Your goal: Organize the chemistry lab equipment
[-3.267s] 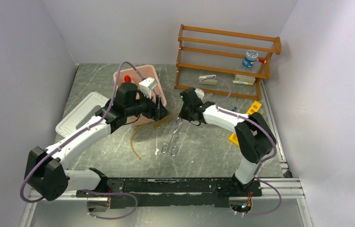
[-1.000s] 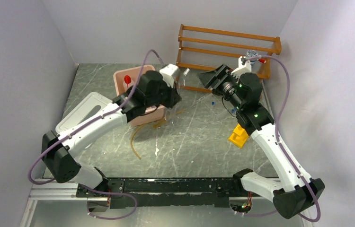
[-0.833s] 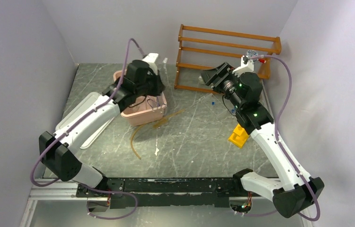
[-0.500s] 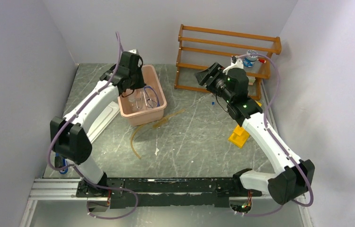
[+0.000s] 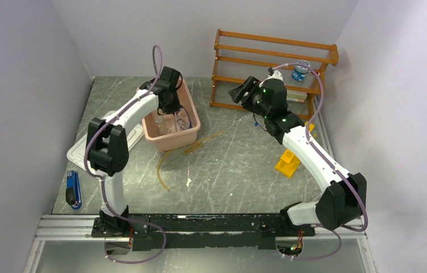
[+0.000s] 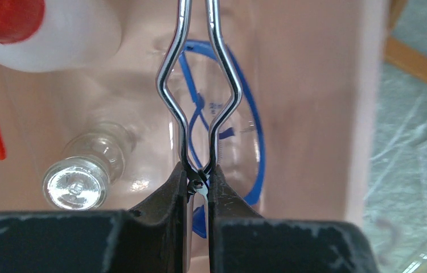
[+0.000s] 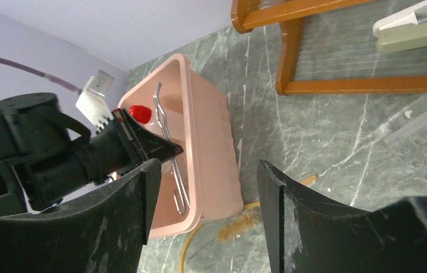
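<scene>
Left gripper (image 6: 198, 185) clenched on metal tongs (image 6: 183, 145) at the pivot, inside pink bin (image 6: 336, 85). Goggles (image 6: 245, 142) beneath. Small glass (image 6: 77, 185) at 9 o'clock, wash bottle (image 6: 63, 34) at 11. Right gripper (image 7: 206, 170) released, empty, at 3 o'clock of the bin.

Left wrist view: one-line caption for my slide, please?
Left gripper holds tongs over goggles, beside a glass, in the pink bin.

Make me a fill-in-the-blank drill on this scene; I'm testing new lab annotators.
1. The left end effector is ____ on the metal tongs.
2. The blue goggles lie inside the ____ bin.
3. The right end effector is ____, holding nothing.
4. The amber tubing lies on the table, ____ the bin.
Missing: shut; pink; open; outside.
</scene>
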Available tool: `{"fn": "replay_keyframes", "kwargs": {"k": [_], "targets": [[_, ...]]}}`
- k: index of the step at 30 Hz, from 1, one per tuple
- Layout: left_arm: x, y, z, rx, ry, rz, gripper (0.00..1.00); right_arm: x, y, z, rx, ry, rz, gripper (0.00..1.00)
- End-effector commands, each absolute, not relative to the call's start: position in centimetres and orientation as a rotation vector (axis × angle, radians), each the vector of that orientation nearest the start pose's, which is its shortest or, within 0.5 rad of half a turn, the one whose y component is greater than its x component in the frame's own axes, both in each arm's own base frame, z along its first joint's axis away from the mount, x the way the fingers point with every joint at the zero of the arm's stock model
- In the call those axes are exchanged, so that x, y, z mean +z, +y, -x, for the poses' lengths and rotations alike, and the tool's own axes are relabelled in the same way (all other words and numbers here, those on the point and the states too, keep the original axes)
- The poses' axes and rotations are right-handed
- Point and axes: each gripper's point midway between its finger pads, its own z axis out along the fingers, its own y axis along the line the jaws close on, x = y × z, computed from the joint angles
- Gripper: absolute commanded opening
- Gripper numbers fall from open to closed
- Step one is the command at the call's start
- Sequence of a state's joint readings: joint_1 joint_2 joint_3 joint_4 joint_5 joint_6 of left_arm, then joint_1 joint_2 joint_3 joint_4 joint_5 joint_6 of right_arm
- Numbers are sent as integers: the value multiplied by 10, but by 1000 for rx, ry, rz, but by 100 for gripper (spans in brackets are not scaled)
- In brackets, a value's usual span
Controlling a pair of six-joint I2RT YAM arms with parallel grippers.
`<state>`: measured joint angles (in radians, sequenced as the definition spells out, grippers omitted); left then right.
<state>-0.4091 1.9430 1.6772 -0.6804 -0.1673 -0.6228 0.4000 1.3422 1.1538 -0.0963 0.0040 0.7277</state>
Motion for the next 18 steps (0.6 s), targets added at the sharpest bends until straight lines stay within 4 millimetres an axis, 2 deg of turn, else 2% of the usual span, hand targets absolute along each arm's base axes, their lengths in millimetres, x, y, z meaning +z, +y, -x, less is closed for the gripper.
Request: {"fn": "replay_keyframes", "kwargs": {"k": [1,7,13,18], "targets": [[123,-184,-451,-175,2504,374,5,298,198,-409,767,1853,-296,66],[97,-187,-449,-167,2557,403,5,291,207,-413,800,1880,-270,65],[78,-184,-449,-155,2604,426,6,286,207,-414,791,1885,-266,65],[78,-181,-448,-144,2597,425,24,278,206,-414,780,1901,-264,65]]}}
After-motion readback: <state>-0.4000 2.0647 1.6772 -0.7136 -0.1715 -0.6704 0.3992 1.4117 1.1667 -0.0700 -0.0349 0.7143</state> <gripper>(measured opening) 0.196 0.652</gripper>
